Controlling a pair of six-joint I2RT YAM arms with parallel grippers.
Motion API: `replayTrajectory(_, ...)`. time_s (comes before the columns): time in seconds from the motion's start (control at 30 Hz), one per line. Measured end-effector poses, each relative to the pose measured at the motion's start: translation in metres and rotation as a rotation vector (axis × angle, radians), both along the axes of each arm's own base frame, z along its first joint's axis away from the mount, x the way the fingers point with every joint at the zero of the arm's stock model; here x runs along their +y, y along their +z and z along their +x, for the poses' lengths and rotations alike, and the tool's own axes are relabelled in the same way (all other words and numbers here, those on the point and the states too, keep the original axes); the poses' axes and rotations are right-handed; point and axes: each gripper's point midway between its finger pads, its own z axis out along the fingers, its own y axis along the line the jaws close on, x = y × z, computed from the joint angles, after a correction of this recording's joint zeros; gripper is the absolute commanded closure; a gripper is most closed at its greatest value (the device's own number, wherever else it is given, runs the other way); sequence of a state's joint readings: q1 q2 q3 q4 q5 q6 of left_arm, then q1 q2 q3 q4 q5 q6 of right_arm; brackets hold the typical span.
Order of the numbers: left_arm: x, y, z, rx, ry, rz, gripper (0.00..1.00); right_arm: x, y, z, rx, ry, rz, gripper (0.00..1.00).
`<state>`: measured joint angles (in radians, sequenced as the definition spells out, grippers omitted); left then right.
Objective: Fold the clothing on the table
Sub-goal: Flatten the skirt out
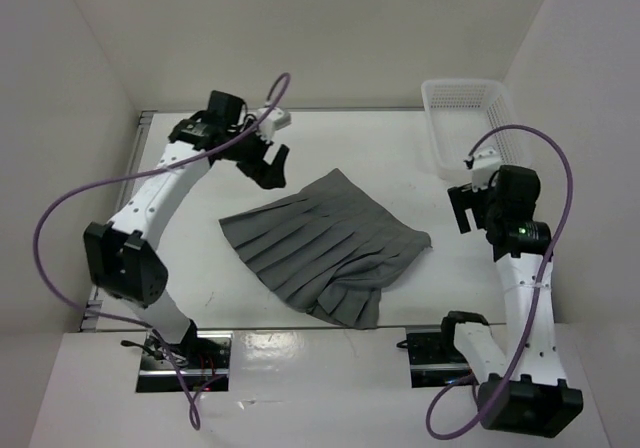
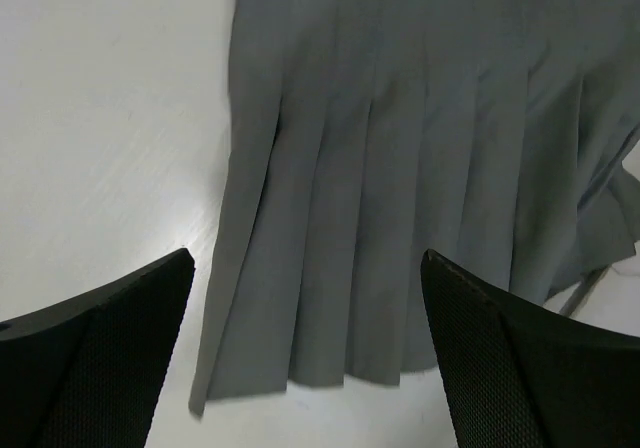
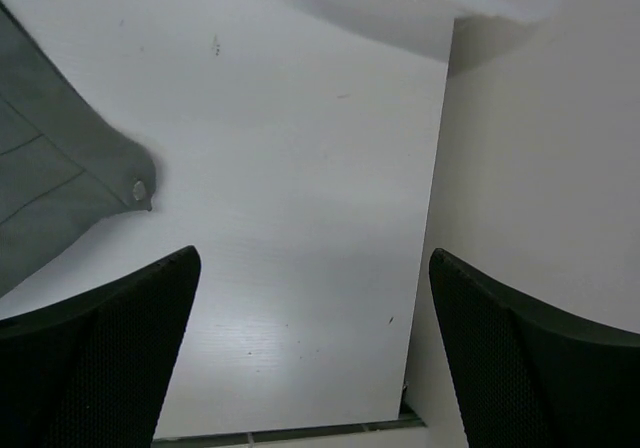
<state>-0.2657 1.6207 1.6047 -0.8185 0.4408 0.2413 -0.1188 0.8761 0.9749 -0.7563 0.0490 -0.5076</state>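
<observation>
Top view: the clothing [image 1: 325, 243], a dark grey pleated skirt, lies near the middle of the white counter [image 1: 400, 158], touched by neither arm. The left hand [image 1: 268, 163] hovers over its far-left edge, fingers spread wide and empty. The right hand [image 1: 465, 208] stands apart to the right, near the mesh basket [image 1: 465, 118], also open and holding nothing. Progress: no finished fold is visible. The skirt is spread largely flat, and only its near end looks bunched or doubled, so the folding appears still to be done. Orientation: the long axis runs diagonally. The pleats seem to lead from the hem at near left to the waist at far right, and a small button [image 3: 139, 189] marks the rightmost corner.
</observation>
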Motion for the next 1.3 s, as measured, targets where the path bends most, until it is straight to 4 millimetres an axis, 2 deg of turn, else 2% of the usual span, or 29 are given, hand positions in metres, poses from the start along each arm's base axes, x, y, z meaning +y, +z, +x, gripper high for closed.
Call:
replayTrajectory(0.07,-0.029,-0.006,0.011,-0.004,-0.068,-0.01,0.03,-0.015,0.003,-0.007,-0.02,-0.068,0.031,0.01)
replayTrajectory(0.17,-0.059,-0.025,0.038,0.012,-0.133,-0.027,0.12,-0.034,0.007,-0.016,-0.05,-0.16,0.055,0.01)
replayTrajectory(0.27,-0.076,-0.045,0.072,0.022,-0.15,-0.039,0.18,-0.047,0.011,-0.023,-0.075,-0.225,0.073,0.01)
replayTrajectory(0.37,-0.089,-0.066,0.096,0.029,-0.151,-0.042,0.21,-0.059,0.016,-0.032,-0.098,-0.283,0.079,0.01)
replayTrajectory(0.5,-0.105,-0.088,0.099,0.062,-0.148,-0.041,0.26,-0.073,0.023,-0.045,-0.125,-0.359,0.074,0.01)
replayTrajectory(0.8,-0.138,-0.126,0.106,0.09,-0.112,-0.029,0.35,-0.087,0.028,-0.058,-0.149,-0.434,0.067,0.01)
replayTrajectory(0.93,-0.143,-0.137,0.12,0.075,-0.089,-0.023,0.44,-0.088,0.028,-0.059,-0.15,-0.443,0.069,0.01)
replayTrajectory(1.07,-0.147,-0.145,0.135,0.063,-0.062,-0.019,0.49,-0.09,0.028,-0.06,-0.151,-0.45,0.07,0.01)
replayTrajectory(1.3,-0.154,-0.149,0.157,0.034,-0.047,-0.025,0.5,-0.094,0.028,-0.064,-0.152,-0.474,0.069,0.01)
